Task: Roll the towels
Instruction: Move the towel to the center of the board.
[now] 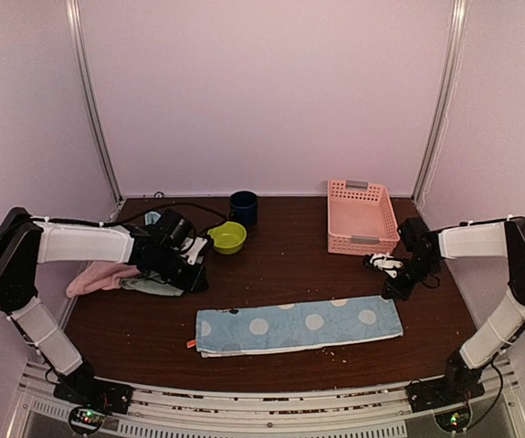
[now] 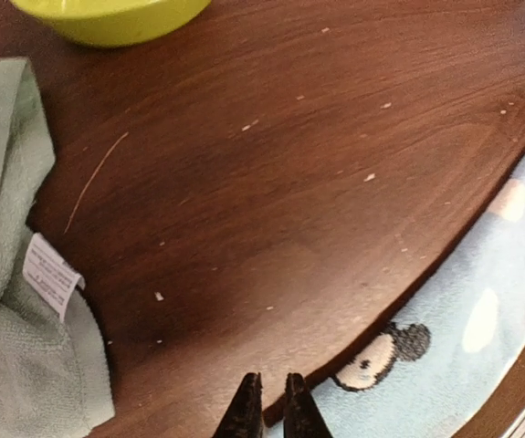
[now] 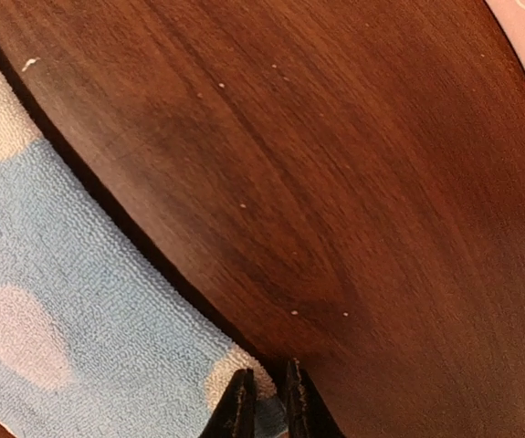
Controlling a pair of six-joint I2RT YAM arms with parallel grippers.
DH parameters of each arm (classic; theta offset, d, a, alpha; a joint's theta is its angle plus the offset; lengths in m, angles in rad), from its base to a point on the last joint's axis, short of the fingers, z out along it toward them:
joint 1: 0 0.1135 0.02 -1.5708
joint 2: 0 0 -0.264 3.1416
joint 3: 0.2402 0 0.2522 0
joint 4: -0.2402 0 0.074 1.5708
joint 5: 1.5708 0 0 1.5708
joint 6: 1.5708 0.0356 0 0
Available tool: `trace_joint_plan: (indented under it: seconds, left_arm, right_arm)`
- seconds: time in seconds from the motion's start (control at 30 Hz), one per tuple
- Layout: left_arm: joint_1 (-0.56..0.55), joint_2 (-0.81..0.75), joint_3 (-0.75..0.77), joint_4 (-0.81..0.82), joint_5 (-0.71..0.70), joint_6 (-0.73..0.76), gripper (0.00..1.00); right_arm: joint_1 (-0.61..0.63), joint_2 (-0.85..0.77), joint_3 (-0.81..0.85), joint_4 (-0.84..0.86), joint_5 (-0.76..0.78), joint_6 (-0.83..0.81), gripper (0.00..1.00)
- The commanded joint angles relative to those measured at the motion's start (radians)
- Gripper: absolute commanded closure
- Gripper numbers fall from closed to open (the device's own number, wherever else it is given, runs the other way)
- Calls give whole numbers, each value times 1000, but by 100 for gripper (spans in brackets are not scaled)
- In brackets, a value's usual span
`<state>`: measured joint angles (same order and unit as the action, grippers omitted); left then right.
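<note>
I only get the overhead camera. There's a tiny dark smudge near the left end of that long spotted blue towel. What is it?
Observer: The left wrist camera shows it is a printed cartoon mouse on the spotted towel, not dirt.
Visitor: And the green cloth by the left arm, is anything on it?
Observer: The mint green towel has a small white care label at its edge.
Visitor: Is the right hand grabbing the long towel?
Observer: In its own camera the right hand has its fingertips almost together at the towel's edge. I see no cloth pinched between them.
</note>
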<state>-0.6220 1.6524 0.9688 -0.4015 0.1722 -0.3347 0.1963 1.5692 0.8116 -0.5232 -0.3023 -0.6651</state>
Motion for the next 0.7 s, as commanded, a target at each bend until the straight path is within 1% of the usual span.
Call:
trace_joint_plan:
  seconds: [0.0, 0.1, 0.17, 0.3, 0.43, 0.53, 0.67]
  left_arm:
    - [-62, -32, -9, 56, 45, -18, 89]
    - [-99, -21, -35, 55, 59, -45, 95]
    - [-114, -7, -52, 59, 59, -54, 98]
    - [-119, 23, -78, 65, 13, -64, 100]
    - [-120, 45, -76, 50, -48, -60, 100]
    - [-119, 62, -75, 35, -99, -53, 100]
    - [-119, 96, -66, 37, -128, -47, 100]
  right_arm:
    - [-1, -39, 40, -46, 23, 13, 85]
    - [3, -103, 41, -83, -60, 3, 84]
    - [10, -124, 37, -88, -78, 5, 83]
    - [21, -90, 20, -78, -75, 2, 83]
    - [22, -19, 12, -49, -21, 20, 86]
    - [22, 18, 4, -7, 69, 41, 86]
    - [22, 45, -12, 55, 174, 73, 87]
